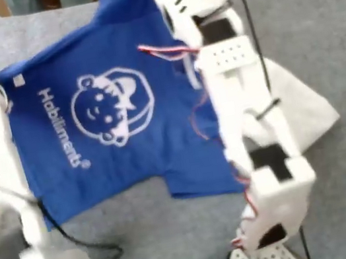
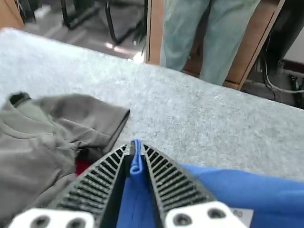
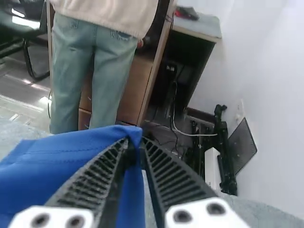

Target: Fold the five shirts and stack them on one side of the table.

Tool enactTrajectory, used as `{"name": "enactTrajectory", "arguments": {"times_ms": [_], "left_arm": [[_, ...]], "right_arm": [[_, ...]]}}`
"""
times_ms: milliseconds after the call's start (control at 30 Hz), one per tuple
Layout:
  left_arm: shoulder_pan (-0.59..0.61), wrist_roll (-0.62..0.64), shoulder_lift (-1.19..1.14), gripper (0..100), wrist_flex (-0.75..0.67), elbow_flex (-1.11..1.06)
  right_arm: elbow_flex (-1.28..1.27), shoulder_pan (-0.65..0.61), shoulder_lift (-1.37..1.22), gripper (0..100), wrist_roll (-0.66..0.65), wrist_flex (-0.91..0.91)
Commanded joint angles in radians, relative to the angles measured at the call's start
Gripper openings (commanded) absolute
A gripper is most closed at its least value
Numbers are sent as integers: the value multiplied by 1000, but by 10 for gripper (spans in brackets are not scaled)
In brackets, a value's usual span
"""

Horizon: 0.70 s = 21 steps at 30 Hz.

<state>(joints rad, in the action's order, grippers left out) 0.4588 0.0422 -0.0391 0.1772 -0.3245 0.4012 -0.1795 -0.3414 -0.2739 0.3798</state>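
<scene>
Looking around first, I see the grey table (image 1: 315,24) carrying more than one garment: a white garment (image 1: 306,106) lies flat on the side where my right arm stands, partly hidden under that arm in the high view, and a crumpled grey shirt (image 2: 42,137) sits just beside my left claw, with a bit of red fabric (image 2: 81,166) showing at its edge. A black cable (image 1: 79,243) trails over the table near the base of the left arm. From above, the right arm lies across one sleeve of the blue shirt (image 1: 68,181) and covers much of that side, so I cannot see where that sleeve ends. The blue shirt is spread print-up across the middle of the table, between the two arms. My left gripper (image 2: 135,154) is clenched on a small fold of the shirt's edge close to the small white tag by its hem, with blue cloth pinched between the ribbed fingers (image 2: 166,178). My right gripper (image 3: 134,142) is likewise clamped on the blue shirt at the far edge, and the cloth there is lifted off the table and drapes down from the fingertips.
</scene>
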Motion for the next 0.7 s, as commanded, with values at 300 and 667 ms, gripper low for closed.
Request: {"name": "enactTrajectory", "arguments": {"times_ms": [300,667], "left_arm": [[-25,69,-605,29,859,1267],[-30,-55,-792,29,1521,1707]], "right_arm": [[768,12,-397,15,8,362],[1204,8,-493,15,2,1134]]}}
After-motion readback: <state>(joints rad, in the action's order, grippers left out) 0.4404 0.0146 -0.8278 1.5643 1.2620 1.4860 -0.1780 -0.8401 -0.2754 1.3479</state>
